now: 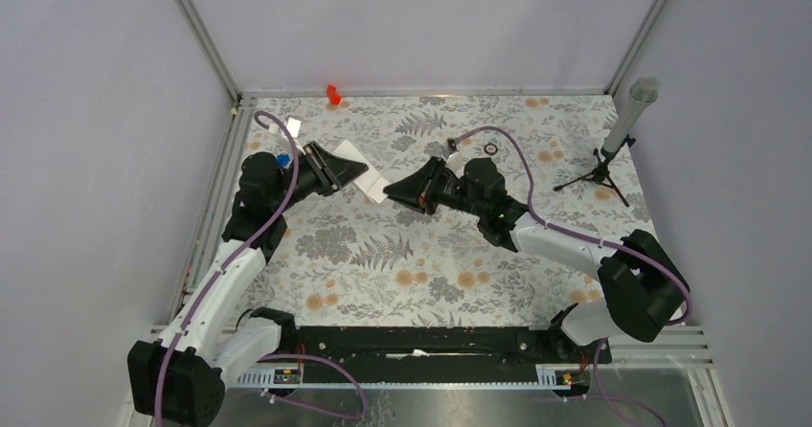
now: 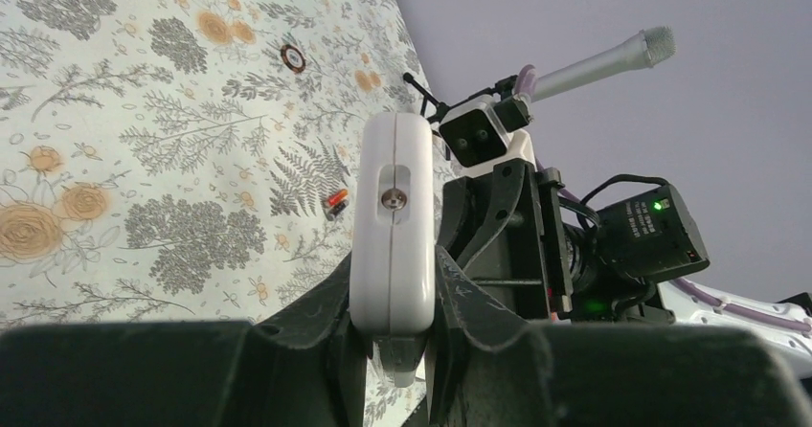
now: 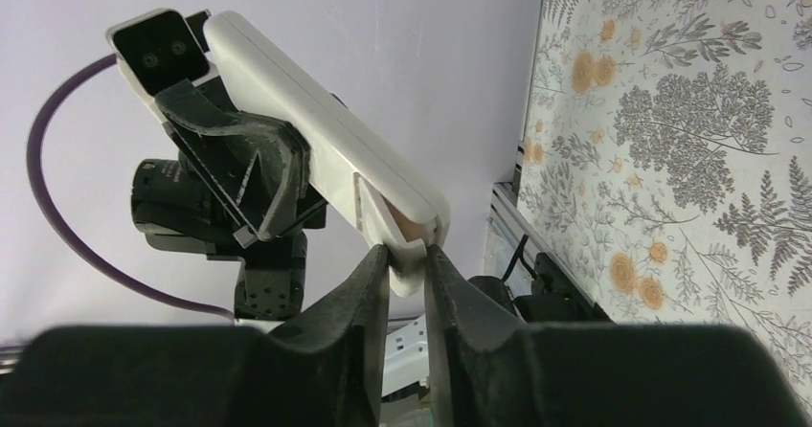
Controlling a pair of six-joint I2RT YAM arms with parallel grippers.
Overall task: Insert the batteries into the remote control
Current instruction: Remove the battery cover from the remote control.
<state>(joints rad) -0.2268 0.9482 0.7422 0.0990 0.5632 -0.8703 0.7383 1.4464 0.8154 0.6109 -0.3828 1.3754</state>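
We are clamping the remote control point(image 2: 391, 216) in our left jaws and pinching its end in our right jaws, risking uneven pulling wrenching it loose.

Smooth plastic remote control point(image 2: 391, 245), matt fingers point(image 3: 369, 298)

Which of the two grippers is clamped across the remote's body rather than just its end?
The left gripper: it straddles the remote control mid-body, while the right gripper only pinches the tip of one end.
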